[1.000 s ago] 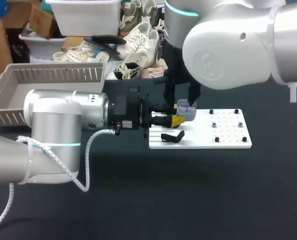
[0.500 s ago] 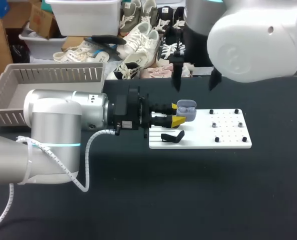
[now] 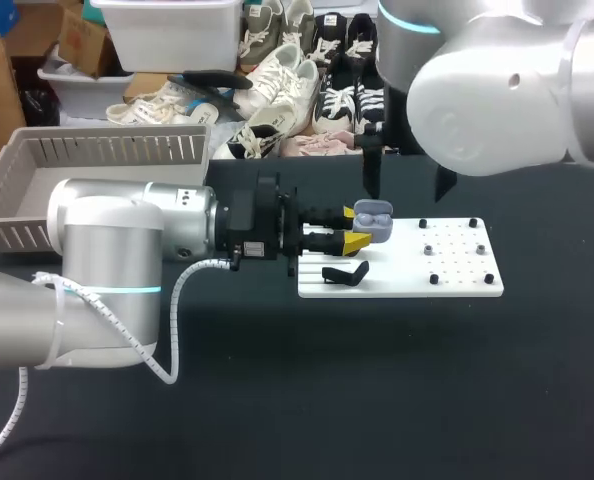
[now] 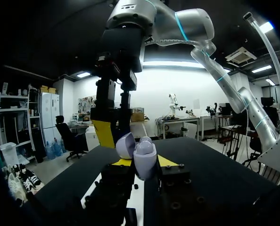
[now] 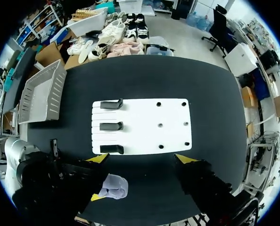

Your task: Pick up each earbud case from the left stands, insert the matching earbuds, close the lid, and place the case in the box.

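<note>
My left gripper (image 3: 355, 233) reaches in level from the left, shut on a lavender earbud case (image 3: 374, 220) whose lid stands open. In the left wrist view the case (image 4: 143, 159) sits between my yellow tips, with the lid (image 4: 125, 145) tipped back. My right gripper (image 3: 407, 188) hangs open above the case and does not touch it. In the left wrist view one of its fingertips (image 4: 104, 133) shows just beyond the case. In the right wrist view my right gripper (image 5: 142, 158) is spread wide over the white plate (image 5: 173, 126), and the case (image 5: 114, 185) lies beside one finger.
The white plate (image 3: 402, 262) carries black stands (image 5: 111, 125) on its left side, one showing in the head view (image 3: 344, 272), and small pegs (image 3: 429, 249) on its right half. A grey slatted basket (image 3: 97, 165) stands at the back left.
My right gripper has moved off the case, opened wide and now hangs above it. My left gripper and the case have stayed where they were.
</note>
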{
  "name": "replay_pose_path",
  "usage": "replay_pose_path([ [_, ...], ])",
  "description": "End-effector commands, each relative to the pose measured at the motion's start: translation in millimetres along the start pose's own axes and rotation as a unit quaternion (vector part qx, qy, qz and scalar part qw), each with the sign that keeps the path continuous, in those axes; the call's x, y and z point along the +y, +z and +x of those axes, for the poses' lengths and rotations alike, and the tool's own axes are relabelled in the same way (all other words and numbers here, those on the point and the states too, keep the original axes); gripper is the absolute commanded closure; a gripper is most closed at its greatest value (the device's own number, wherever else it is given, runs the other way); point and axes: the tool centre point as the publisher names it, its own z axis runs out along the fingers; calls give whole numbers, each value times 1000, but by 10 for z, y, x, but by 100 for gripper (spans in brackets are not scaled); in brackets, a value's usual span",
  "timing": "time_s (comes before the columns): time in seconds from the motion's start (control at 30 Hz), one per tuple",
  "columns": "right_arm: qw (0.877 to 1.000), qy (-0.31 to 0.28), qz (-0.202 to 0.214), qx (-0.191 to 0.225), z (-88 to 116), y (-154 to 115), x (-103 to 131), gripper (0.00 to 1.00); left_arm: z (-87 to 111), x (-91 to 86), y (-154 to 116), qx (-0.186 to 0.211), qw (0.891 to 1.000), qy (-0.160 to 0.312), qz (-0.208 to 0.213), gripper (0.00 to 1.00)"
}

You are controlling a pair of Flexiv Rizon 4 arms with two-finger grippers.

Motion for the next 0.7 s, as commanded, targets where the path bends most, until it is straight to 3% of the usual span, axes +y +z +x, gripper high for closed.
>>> replay_pose_path([
  [0.03, 1000, -1, 0, 8, 25, -7, -8, 18, 1, -9, -4, -1, 1000, 1, -2, 100],
  [0.3, 999, -17, -14, 28, 218, -103, -1, 16, 1, -9, -4, -1, 1000, 1, -2, 100],
  [0.43, 999, -26, -21, 39, 249, -138, -9, 11, 1, -9, -4, -1, 1000, 1, -2, 100],
  [0.5, 999, -19, -18, 25, 248, -162, -37, 8, 1, -9, -4, -1, 1000, 1, -2, 100],
  [0.53, 1000, -11, -21, 14, 236, -190, -65, 0, 1, -9, -4, -1, 1000, 1, -2, 100],
  [0.7, 997, -11, -71, -42, 212, -432, -201, 0, 1, -9, -4, -1, 1000, 1, -2, 100],
])
